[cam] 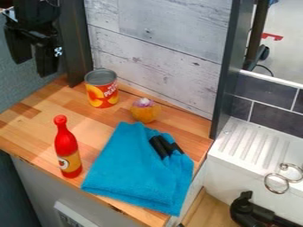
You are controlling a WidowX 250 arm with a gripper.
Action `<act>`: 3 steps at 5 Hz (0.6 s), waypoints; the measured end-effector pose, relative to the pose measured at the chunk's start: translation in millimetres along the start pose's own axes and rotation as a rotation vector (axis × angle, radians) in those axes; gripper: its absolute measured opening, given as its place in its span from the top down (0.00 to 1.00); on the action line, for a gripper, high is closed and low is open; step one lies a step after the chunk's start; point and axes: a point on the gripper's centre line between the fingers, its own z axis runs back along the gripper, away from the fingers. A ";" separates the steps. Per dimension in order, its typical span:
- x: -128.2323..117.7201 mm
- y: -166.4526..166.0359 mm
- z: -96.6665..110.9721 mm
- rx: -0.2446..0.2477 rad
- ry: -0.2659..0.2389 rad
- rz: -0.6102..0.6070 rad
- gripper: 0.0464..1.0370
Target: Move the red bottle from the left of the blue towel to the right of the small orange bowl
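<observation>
- gripper (33,66) is upper left, jaws spread and empty
- can (102,91) sits nearest, by the dark post (75,44); sloppy swing could clip both
- skinny bottle (67,148) near the tabletop (29,131) edge, one bump might topple it

Toy kitch., wood ctr (98,122), tiled wall (272,115)

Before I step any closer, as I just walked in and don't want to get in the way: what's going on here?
Nothing is being held right now. The black gripper hangs at the upper left, fingers apart and empty, nearest the can. On the wooden counter, the red-capped bottle stands upright, and a blue cloth lies with two black objects on it. A small orange thing with a purple and white top sits beyond the cloth.
</observation>
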 end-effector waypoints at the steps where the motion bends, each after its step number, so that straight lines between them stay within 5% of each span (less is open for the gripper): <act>1: -0.8 -1.6 -8.2 -0.016 0.024 0.000 0.04; 3: -1.8 -31.0 -13.1 -0.090 0.028 -0.091 0.04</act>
